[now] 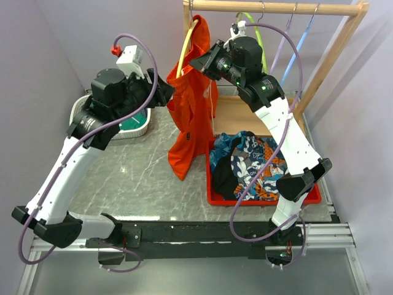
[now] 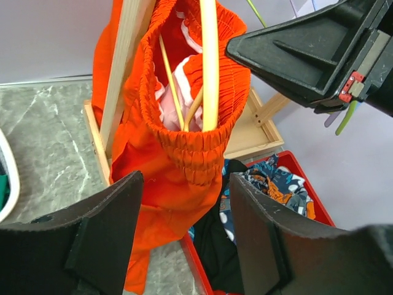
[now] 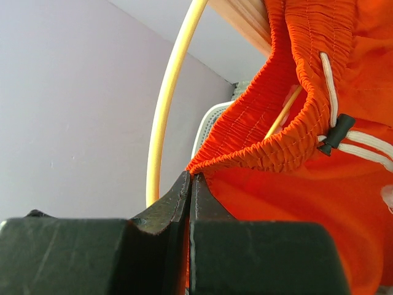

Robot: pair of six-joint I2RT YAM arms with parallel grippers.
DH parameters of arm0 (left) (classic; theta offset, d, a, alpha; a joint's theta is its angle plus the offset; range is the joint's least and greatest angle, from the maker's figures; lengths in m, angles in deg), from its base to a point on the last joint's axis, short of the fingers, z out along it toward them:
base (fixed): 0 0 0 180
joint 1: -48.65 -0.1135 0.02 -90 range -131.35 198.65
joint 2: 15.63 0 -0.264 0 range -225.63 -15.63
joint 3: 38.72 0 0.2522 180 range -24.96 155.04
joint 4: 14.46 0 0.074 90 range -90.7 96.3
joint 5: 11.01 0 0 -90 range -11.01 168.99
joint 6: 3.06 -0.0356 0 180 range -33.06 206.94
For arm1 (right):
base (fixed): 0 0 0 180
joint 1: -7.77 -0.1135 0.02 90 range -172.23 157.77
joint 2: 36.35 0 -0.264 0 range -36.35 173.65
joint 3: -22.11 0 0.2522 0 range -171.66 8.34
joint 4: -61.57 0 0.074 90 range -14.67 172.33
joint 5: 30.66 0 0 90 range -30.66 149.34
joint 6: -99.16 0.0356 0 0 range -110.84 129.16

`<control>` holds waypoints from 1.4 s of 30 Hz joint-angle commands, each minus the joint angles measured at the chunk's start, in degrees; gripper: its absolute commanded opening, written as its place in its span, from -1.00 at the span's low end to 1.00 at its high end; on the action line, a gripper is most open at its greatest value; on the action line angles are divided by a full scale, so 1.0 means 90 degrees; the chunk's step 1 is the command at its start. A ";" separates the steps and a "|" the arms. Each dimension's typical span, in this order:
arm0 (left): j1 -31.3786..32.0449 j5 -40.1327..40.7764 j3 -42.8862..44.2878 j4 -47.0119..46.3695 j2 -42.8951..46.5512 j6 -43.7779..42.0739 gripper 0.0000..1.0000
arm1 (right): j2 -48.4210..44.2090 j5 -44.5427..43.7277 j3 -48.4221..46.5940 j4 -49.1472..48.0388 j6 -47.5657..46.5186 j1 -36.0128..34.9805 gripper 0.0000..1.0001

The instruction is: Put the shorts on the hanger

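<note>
Orange fabric shorts with a white drawstring are pinched at the gathered waistband edge by the right gripper, whose black jaws are pressed together on the cloth. The left gripper stands wide with nothing between its fingers, just beside the left side of the shorts in the top view. In the left wrist view the waistband gapes open around the thin yellow curved plastic hanger, which runs down inside it. In the top view, the hanger hooks onto the wooden rail at upper centre, and the shorts hang from it down to the grey marble table, just left of a red plastic tray holding blue-patterned garments. A white basket sits at centre left.
</note>
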 commanded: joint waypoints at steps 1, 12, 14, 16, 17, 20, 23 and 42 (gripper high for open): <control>-0.0032 -0.0331 0.0142 -0.0505 -0.0166 0.0058 0.21 | -0.0122 0.0042 -0.0061 -0.0543 -0.0104 0.0048 -1.00; -0.0042 -0.0370 0.0786 -0.0602 -0.0665 -0.0108 -0.33 | -0.0161 0.0052 -0.0032 -0.0543 -0.0124 0.0009 -1.00; -0.0042 -0.0370 0.0787 -0.0709 -0.0665 -0.0118 -0.41 | -0.0181 0.0061 -0.0012 -0.0543 -0.0133 -0.0010 -1.00; -0.0042 -0.0322 0.0865 -0.0720 -0.0694 -0.0167 -0.47 | -0.0171 0.0061 -0.0003 -0.0523 -0.0153 -0.0020 -1.00; -0.0042 -0.0302 0.0884 -0.0720 -0.0704 -0.0186 -0.55 | -0.0181 0.0052 0.0007 -0.0533 -0.0153 -0.0030 -1.00; -0.0042 -0.0272 0.0923 -0.0788 -0.0704 -0.0264 -0.64 | -0.0190 0.0052 0.0085 -0.0543 -0.0173 -0.0059 -1.00; -0.0042 -0.0194 0.0914 -0.0895 -0.0685 -0.0323 -0.60 | -0.0190 0.0052 0.0144 -0.0552 -0.0173 -0.0059 -1.00; -0.0042 -0.0340 0.1529 -0.1042 -0.1241 -0.0636 -0.17 | -0.0239 -0.0075 0.0388 -0.0543 -0.0319 -0.0118 -1.00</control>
